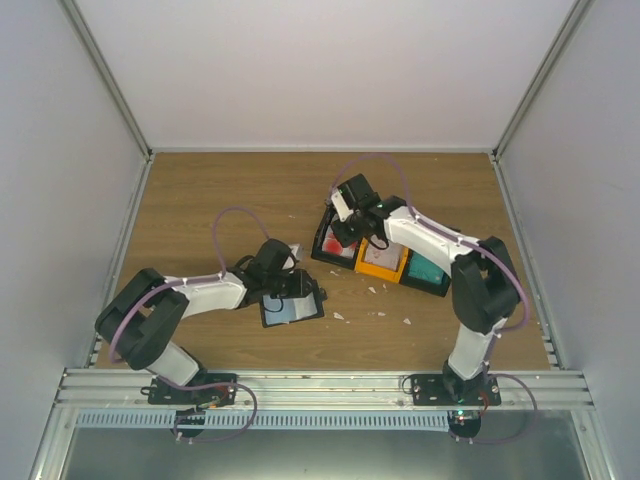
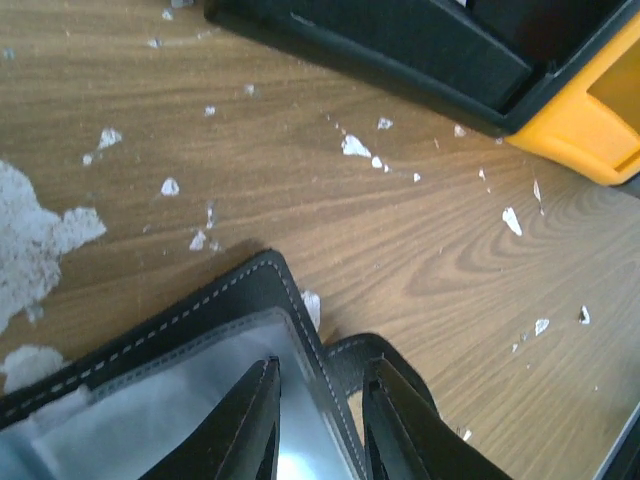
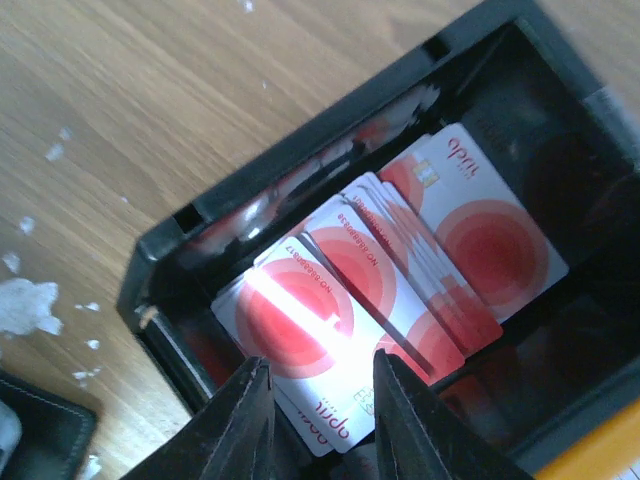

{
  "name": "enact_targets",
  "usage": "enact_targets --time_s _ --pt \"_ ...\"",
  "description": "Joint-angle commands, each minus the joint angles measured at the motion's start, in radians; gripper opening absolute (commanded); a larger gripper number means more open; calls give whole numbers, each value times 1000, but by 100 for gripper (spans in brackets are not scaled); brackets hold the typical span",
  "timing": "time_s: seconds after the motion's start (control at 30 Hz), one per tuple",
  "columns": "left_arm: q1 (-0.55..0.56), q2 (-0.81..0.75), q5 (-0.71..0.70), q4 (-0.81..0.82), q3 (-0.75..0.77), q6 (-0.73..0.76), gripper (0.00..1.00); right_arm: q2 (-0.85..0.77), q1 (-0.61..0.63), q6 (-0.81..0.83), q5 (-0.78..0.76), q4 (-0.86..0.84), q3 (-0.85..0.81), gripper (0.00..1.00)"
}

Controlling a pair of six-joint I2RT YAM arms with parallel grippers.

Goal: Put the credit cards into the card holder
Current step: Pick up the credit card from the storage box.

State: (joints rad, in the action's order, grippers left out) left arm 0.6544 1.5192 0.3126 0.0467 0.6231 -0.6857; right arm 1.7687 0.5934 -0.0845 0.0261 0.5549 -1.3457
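Several credit cards (image 3: 400, 270): red-and-white, fanned inside the black bin (image 3: 165, 290).
Right gripper (image 3: 322, 410): fingers narrowly apart above the cards, not yet pinching any.
Card holder (image 2: 210, 320): open on the wooden table (image 2: 420, 240), apart from the bin.
Left gripper (image 2: 320, 425): fingers close together astride its stitched edge; grip unclear.

Wooden table (image 1: 200, 195): open black card holder (image 1: 292, 304), black and orange bins (image 1: 381, 262) in row, white paper scraps (image 1: 338, 316) scattered.

Three bins (image 1: 376, 272), one card holder (image 1: 292, 305)
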Motion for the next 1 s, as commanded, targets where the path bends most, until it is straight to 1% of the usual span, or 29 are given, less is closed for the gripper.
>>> enact_targets --time_s 0.0,0.13,0.27,0.4,0.53,0.7,0.8,0.97 --pt "7 42 -42 98 34 -23 26 92 -4 153 19 100 -79 31" --pt "7 85 -42 140 58 -28 27 164 -6 234 48 154 -133 35" --pt "7 121 -49 203 63 -44 27 237 -5 282 48 200 -184 39" --pt "7 152 -42 262 61 -56 27 288 -6 297 34 216 -219 40" --pt "7 171 -34 317 54 -63 28 322 -7 300 21 217 -237 44" --pt "7 204 -42 328 73 -64 29 352 -7 287 -8 206 -250 53" --pt "7 215 -51 328 77 -70 29 368 -11 291 28 218 -253 54" --pt "6 228 -54 330 88 -79 29 374 -16 315 137 262 -266 53"
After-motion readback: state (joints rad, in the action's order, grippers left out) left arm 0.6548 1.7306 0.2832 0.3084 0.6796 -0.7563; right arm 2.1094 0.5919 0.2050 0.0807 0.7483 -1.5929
